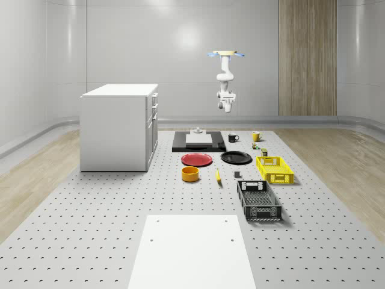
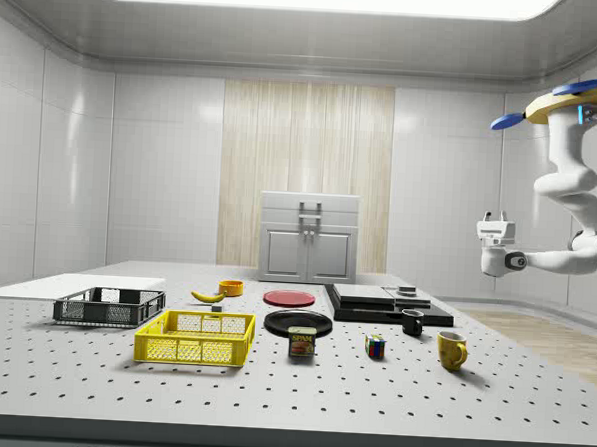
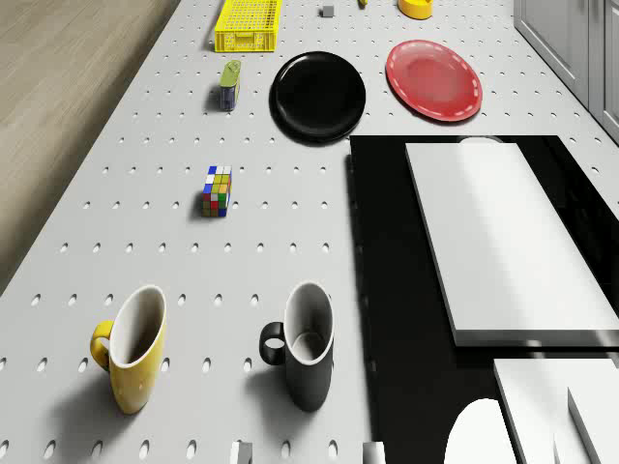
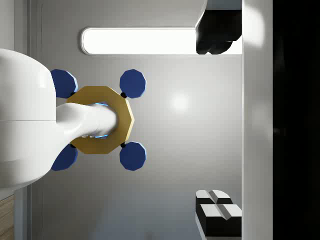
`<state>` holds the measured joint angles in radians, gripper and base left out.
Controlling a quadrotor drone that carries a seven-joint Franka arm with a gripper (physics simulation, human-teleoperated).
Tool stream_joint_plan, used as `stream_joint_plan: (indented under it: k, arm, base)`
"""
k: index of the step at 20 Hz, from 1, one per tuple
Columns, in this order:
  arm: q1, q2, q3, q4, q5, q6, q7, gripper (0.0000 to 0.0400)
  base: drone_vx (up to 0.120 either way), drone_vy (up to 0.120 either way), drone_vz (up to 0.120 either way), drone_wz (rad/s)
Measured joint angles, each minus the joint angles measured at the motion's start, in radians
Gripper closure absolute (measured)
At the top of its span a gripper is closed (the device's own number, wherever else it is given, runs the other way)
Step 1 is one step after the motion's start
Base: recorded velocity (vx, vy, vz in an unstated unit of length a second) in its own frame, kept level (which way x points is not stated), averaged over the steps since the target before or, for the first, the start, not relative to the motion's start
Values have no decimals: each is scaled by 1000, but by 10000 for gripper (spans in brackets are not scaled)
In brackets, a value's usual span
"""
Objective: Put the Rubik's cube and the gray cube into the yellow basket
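The Rubik's cube [image 3: 218, 190] lies on the perforated table between the mugs and a tin; it shows too in the side view [image 2: 375, 347]. Further along the same side stands the yellow basket [image 1: 275, 169] [image 2: 196, 338] [image 3: 248, 24], with nothing visible inside. The small gray cube [image 1: 237, 175] [image 3: 328, 11] rests on the table next to the basket. The drone [image 1: 225, 54] [image 2: 570, 103] hovers high over the table's far end. My gripper [image 2: 494, 222] [image 4: 218, 125] hangs well above the table, turned upward, open and empty.
A yellow mug [image 3: 131, 346] and a black mug [image 3: 305, 343] stand near a black slab [image 3: 387, 290] carrying a white block. Beyond are a tin [image 3: 229, 84], black plate [image 3: 318, 94], red plate [image 3: 434, 79], orange bowl [image 1: 190, 174], banana [image 1: 218, 176], black basket [image 1: 258, 200] and cabinet [image 1: 117, 126].
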<state>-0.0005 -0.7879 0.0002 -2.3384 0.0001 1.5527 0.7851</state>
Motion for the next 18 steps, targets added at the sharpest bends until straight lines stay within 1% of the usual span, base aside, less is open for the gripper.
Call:
stream_joint_plan:
  k: [1,4,9,13,18]
  arm:
    - [-1,1,0,21,0,-19,0,0]
    - [-2,13,1,85,1,-69,-1,0]
    - [-4,47,2,189,1,-135,-2,0]
    - [-5,69,3,248,2,-168,-2,0]
    - [-6,82,3,283,2,-187,-3,0]
  base:
    - [0,40,0,0]
    - [0,120,0,0]
    - [0,120,0,0]
    - [0,120,0,0]
    - [8,0,0,0]
